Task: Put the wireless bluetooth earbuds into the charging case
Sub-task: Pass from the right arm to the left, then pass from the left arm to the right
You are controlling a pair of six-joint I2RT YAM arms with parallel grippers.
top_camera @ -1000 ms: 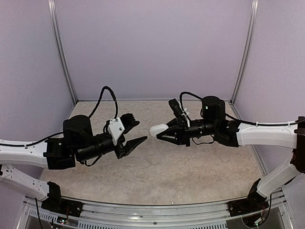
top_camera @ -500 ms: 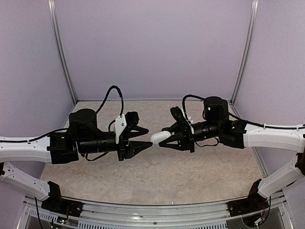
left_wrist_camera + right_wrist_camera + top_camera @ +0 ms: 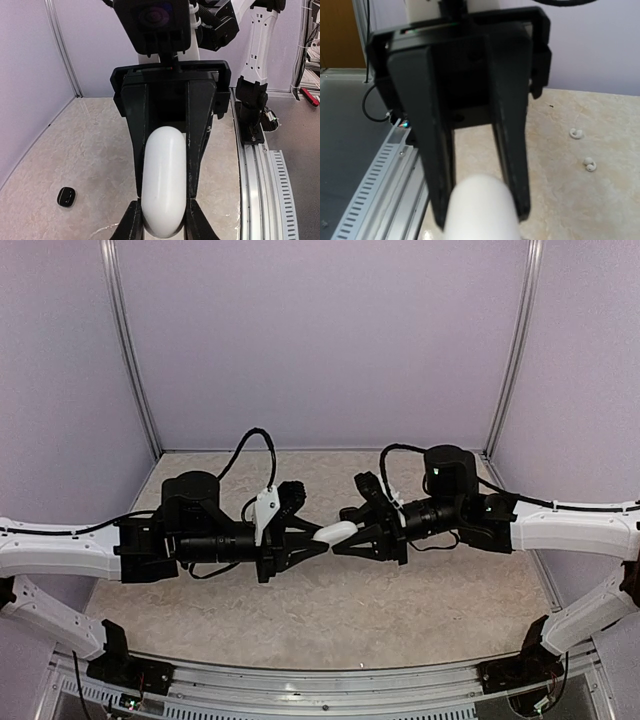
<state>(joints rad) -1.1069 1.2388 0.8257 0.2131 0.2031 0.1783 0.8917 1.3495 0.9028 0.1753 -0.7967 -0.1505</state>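
The white pill-shaped charging case (image 3: 334, 533) hangs in mid-air between both grippers, above the table's middle. My right gripper (image 3: 347, 530) is shut on its right end. My left gripper (image 3: 310, 542) has its fingertips pressed on both sides of the other end, as the left wrist view shows around the case (image 3: 162, 180). In the right wrist view the case (image 3: 480, 212) is blurred at the bottom, with the left fingers (image 3: 437, 150) flanking it. Two white earbuds (image 3: 576, 133) (image 3: 590, 164) lie on the table. A small glossy black earbud (image 3: 66, 196) lies on the table.
The beige marbled tabletop (image 3: 330, 620) is closed in by lilac walls on three sides. A metal rail (image 3: 260, 180) with the arm bases runs along the near edge.
My left arm has swung right until its fingers close in around the case's free end. My right gripper has shifted a little toward the near edge while holding the case.
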